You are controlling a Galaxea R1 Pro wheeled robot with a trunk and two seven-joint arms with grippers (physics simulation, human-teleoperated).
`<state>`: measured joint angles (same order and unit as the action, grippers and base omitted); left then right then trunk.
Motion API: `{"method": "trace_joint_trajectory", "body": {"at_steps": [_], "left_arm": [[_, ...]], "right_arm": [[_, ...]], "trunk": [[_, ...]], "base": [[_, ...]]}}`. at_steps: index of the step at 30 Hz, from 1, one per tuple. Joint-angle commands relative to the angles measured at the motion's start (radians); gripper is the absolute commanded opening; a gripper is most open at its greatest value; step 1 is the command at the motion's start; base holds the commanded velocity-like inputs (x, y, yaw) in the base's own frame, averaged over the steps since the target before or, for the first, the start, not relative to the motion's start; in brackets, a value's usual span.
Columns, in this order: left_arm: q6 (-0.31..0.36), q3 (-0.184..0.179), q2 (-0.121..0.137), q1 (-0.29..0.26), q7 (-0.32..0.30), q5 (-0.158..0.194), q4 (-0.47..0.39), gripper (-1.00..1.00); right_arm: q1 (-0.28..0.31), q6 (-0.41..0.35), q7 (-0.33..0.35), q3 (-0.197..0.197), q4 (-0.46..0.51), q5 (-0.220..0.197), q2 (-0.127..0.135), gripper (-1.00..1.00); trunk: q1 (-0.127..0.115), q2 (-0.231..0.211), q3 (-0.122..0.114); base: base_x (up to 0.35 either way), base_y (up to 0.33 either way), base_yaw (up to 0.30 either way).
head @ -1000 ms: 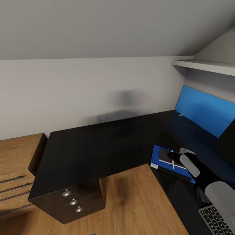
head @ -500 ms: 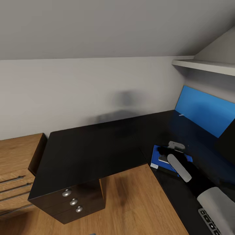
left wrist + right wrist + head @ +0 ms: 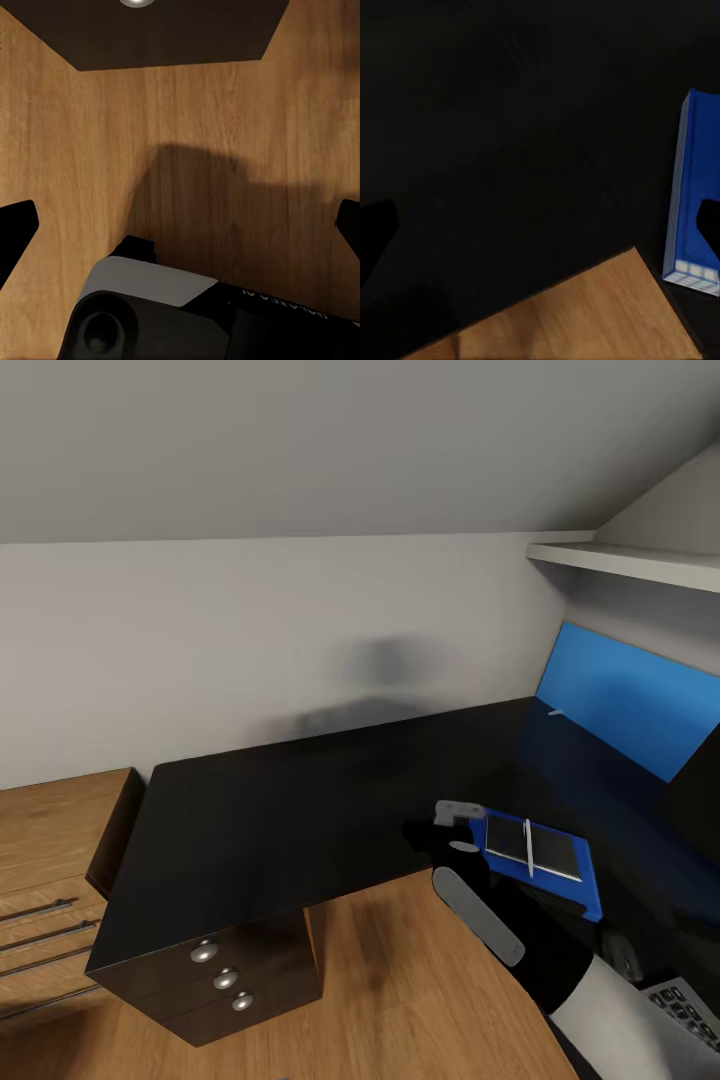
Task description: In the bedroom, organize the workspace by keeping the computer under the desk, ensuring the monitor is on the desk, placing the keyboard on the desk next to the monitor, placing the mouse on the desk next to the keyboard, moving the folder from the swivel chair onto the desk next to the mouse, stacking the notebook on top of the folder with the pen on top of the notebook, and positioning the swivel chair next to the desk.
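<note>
A blue folder (image 3: 590, 882) lies on the black desk (image 3: 290, 820) at the right. A dark notebook (image 3: 552, 852) rests on the folder, with a white pen (image 3: 528, 847) across it. The folder's edge (image 3: 690, 202) also appears in the right wrist view. My right gripper (image 3: 458, 828) hovers just left of the folder over the desk's inner corner, open and empty, its fingertips (image 3: 375, 232) spread wide. My left gripper (image 3: 180, 225) is open above the wooden floor. The dark monitor (image 3: 630, 700) stands at the far right, by a blue panel, and a keyboard (image 3: 688, 1010) peeks in at the bottom right.
A drawer unit with three silver knobs (image 3: 225, 978) sits under the desk's left end. A wooden dresser (image 3: 50, 860) stands further left. A white shelf (image 3: 620, 560) hangs above the monitor. The wooden floor (image 3: 400, 980) lies in the desk's inner corner.
My right arm has swung left, from above the notebook to beside the folder's left edge. The notebook and pen now show uncovered.
</note>
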<state>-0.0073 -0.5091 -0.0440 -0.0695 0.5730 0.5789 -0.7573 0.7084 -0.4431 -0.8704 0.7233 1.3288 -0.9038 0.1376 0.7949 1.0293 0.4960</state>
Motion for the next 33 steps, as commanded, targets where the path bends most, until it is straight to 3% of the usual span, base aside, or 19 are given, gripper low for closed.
{"method": "trace_joint_trajectory", "body": {"at_steps": [1, 5, 6, 10, 11, 13, 17, 25, 31, 32, 33], "left_arm": [[-0.001, -0.004, 0.001, -0.001, 0.007, 0.007, 0.001, 1.00], [-0.002, 0.000, 0.004, -0.001, 0.006, 0.007, 0.016, 1.00], [-0.001, 0.000, 0.004, -0.001, 0.005, 0.007, 0.018, 1.00], [0.002, 0.001, 0.006, -0.001, 0.004, 0.007, 0.018, 1.00], [0.003, 0.001, 0.008, -0.001, 0.004, 0.007, 0.018, 1.00], [0.004, 0.003, 0.021, -0.001, 0.004, 0.007, 0.018, 1.00], [0.005, 0.004, 0.036, -0.001, 0.002, 0.008, 0.018, 1.00], [0.004, 0.010, 0.057, -0.001, 0.009, 0.010, 0.018, 1.00], [0.004, 0.035, 0.071, -0.001, 0.009, 0.010, 0.018, 1.00], [0.001, 0.039, 0.073, -0.001, 0.010, 0.009, 0.018, 1.00], [0.001, 0.039, 0.073, -0.001, 0.010, 0.010, 0.018, 1.00]], "right_arm": [[-0.002, -0.004, -0.008, 0.003, 0.007, -0.005, 0.000, 1.00], [-0.018, -0.004, -0.011, 0.004, 0.059, -0.006, -0.001, 1.00], [-0.020, -0.003, -0.017, 0.006, 0.061, -0.001, -0.023, 1.00], [-0.026, 0.007, -0.029, 0.009, 0.062, 0.002, -0.029, 1.00], [-0.028, 0.017, -0.035, 0.015, 0.062, 0.003, -0.030, 1.00], [-0.030, 0.056, -0.041, 0.072, 0.066, 0.007, -0.030, 1.00], [-0.030, 0.091, -0.041, 0.124, 0.066, 0.010, -0.031, 1.00], [-0.035, 0.114, -0.043, 0.153, 0.061, 0.009, -0.030, 1.00], [-0.136, 0.200, -0.063, 0.170, 0.064, 0.046, -0.023, 1.00], [-0.191, 0.249, -0.071, 0.213, 0.038, 0.087, -0.022, 1.00], [-0.202, 0.260, -0.072, 0.227, 0.026, 0.095, -0.022, 1.00]], "trunk": [[0.000, 0.001, 0.001], [0.000, 0.001, 0.001], [0.000, 0.001, 0.001], [0.000, 0.001, 0.001], [0.000, 0.001, 0.000], [0.000, 0.001, -0.002], [0.000, 0.001, -0.008], [0.000, 0.001, -0.021], [0.000, 0.001, -0.030], [0.000, 0.001, -0.031], [0.000, 0.001, -0.031]], "base": [[0.000, 0.000, 0.000], [-0.138, 0.054, 0.007], [-0.299, 0.150, 0.237], [-0.302, 0.154, 0.263], [-0.304, 0.156, 0.262], [-0.305, 0.157, 0.091], [-0.305, 0.154, 0.027], [-0.314, 0.127, 0.004], [-0.327, 0.023, 0.000], [-0.107, 0.003, 0.000], [-0.086, 0.002, 0.000]]}}
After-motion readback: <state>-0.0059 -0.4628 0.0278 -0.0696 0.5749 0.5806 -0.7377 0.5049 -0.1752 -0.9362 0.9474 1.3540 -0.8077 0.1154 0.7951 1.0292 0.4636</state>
